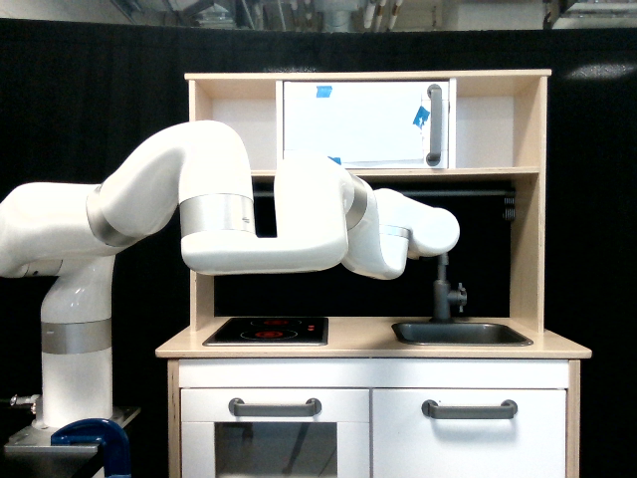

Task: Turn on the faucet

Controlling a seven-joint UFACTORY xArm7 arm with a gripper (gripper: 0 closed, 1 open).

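The arm's wrist is hanging over the faucet (pixel 441 291), beside the sink (pixel 460 334) at the counter's right end. Its gripper is hidden, so whether it is open or holding anything cannot be told. It should be pushing the spout further round toward the exterior view's right.

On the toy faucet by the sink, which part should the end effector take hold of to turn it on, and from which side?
Probably the spout, pushed from its left side. It has been swinging toward the exterior view's right, so pushing on that way looks best. The spout's top is hidden behind the arm's wrist, and the end effector itself cannot be made out.
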